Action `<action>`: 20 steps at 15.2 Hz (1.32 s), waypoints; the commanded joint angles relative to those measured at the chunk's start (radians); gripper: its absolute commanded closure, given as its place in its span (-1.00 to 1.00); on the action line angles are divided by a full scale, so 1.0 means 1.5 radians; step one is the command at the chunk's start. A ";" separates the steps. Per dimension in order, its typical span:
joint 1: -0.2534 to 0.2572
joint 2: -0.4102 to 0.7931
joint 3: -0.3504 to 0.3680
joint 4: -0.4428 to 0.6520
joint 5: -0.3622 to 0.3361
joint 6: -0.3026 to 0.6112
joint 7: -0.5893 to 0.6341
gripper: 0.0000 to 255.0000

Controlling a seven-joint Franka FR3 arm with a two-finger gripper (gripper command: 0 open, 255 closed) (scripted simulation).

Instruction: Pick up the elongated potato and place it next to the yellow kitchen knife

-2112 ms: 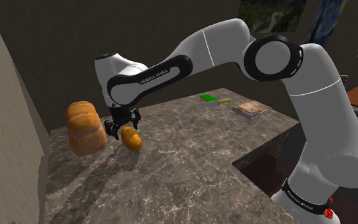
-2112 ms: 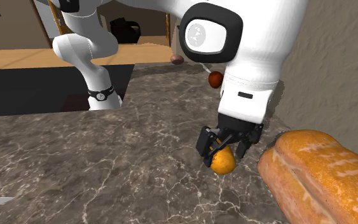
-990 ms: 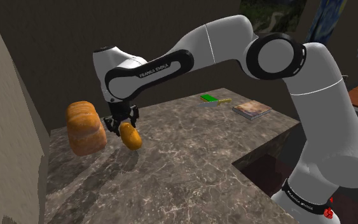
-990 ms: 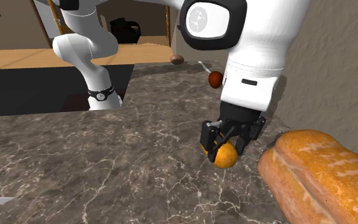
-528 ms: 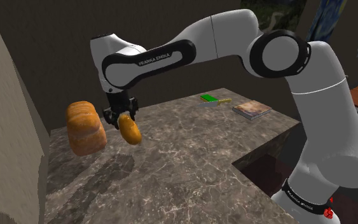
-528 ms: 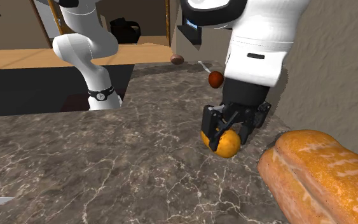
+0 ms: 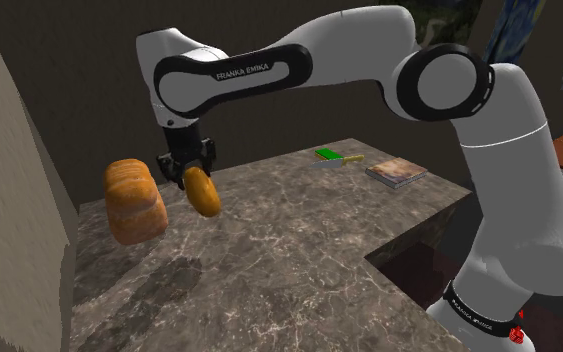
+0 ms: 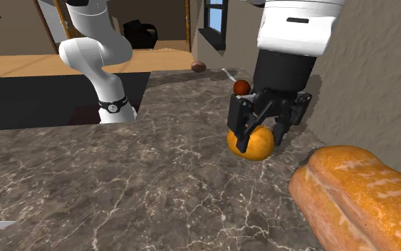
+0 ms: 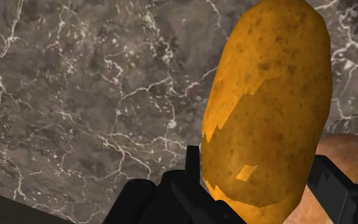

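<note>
We see a dark marble counter [image 7: 299, 230]. On it: a loaf [image 7: 131, 200] at the shoulder view's left, and a knife [image 7: 331, 156] and a book [image 7: 396, 171] near each other at the far right.

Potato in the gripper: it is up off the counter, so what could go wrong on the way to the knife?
1. The black gripper clasps the orange-brown elongated potato near one end, and most of it hangs tilted beyond the fingers. It may swivel or slip in transit.
2. The yellow-handled knife lies close to a flat book, so the release could nudge either one.
</note>
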 commanded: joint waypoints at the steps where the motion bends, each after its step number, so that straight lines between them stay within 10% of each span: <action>1: 0.002 -0.001 0.001 0.017 0.001 -0.018 -0.003 1.00; 7: 0.010 0.001 0.001 0.070 0.002 -0.067 -0.010 1.00; 20: -0.168 -0.347 -0.011 -0.415 0.121 0.106 -0.155 1.00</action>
